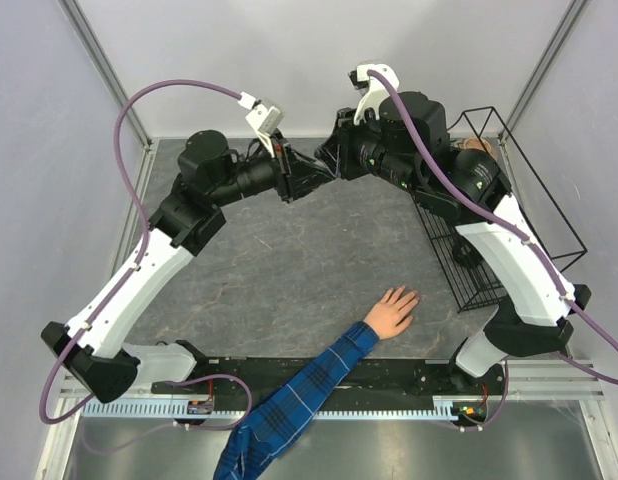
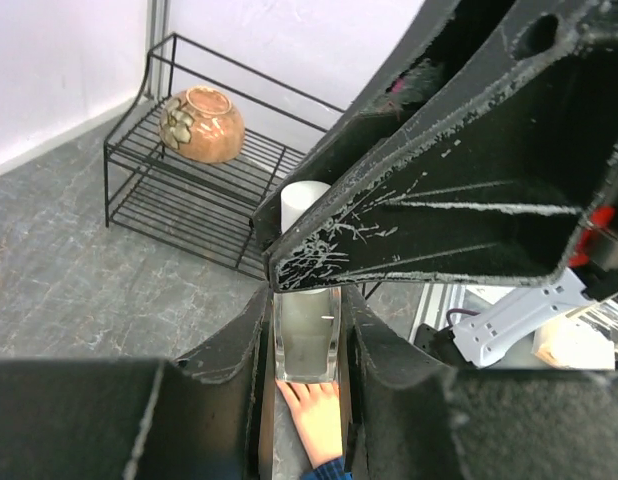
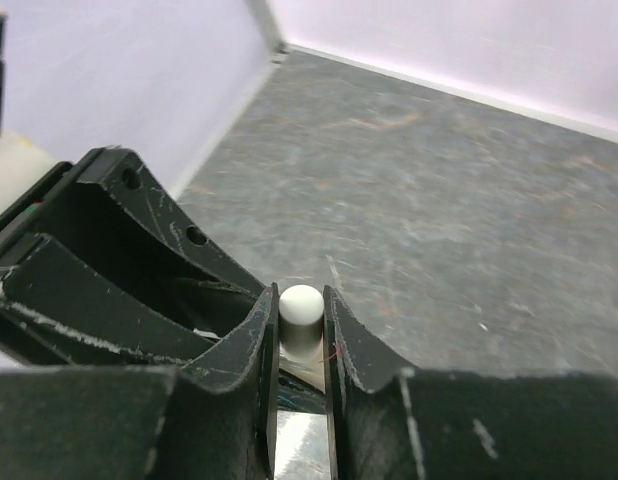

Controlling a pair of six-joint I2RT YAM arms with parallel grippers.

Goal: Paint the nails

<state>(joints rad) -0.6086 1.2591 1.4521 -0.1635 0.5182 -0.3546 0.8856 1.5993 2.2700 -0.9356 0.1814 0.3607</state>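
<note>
A light-skinned hand [image 1: 392, 310] in a blue plaid sleeve [image 1: 289, 400] lies palm down at the table's near middle; its nails are too small to make out. Both grippers meet high at the back middle. My left gripper [image 1: 305, 182] is shut on a clear glass bottle [image 2: 307, 335]. My right gripper [image 1: 329, 160] is shut on the bottle's white cap [image 3: 300, 310], which also shows in the left wrist view [image 2: 301, 200]. The left wrist view shows the hand [image 2: 314, 415] far below the bottle. The bottle and cap are hidden in the top view.
A black wire rack [image 1: 489, 215] stands at the right, holding a brown patterned bowl [image 2: 200, 124]. The right arm reaches across the rack's near side. Pale walls close in the table on three sides.
</note>
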